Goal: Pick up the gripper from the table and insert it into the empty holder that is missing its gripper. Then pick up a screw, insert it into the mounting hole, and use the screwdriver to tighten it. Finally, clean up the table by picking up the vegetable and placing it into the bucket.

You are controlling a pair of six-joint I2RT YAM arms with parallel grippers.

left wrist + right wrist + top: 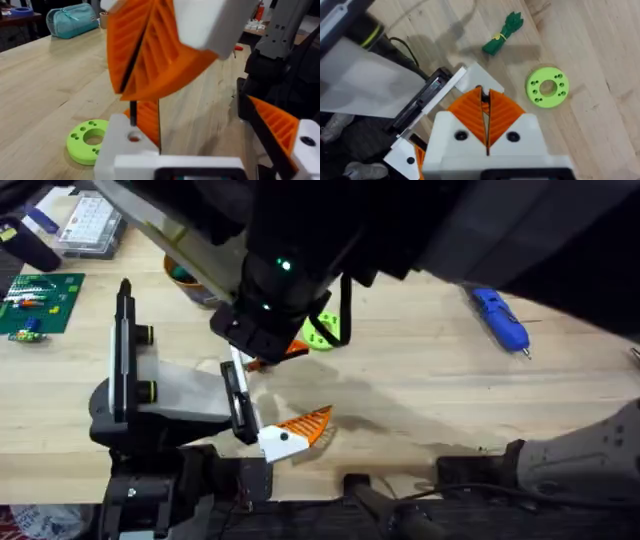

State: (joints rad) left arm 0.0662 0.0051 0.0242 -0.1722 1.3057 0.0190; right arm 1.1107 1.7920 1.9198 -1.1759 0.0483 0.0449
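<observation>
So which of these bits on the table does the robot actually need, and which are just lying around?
Part of the job:
- lime-green ring
- blue screwdriver
- green vegetable
- bucket, partly hidden under an arm

Just lying about:
- green circuit board
- teal pouch

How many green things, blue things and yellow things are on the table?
Green: 3, the round green piece, the leafy vegetable and the circuit board.
Blue: 1, the screwdriver.
Yellow: 1, the bucket, half hidden.
Total: 5.
</observation>
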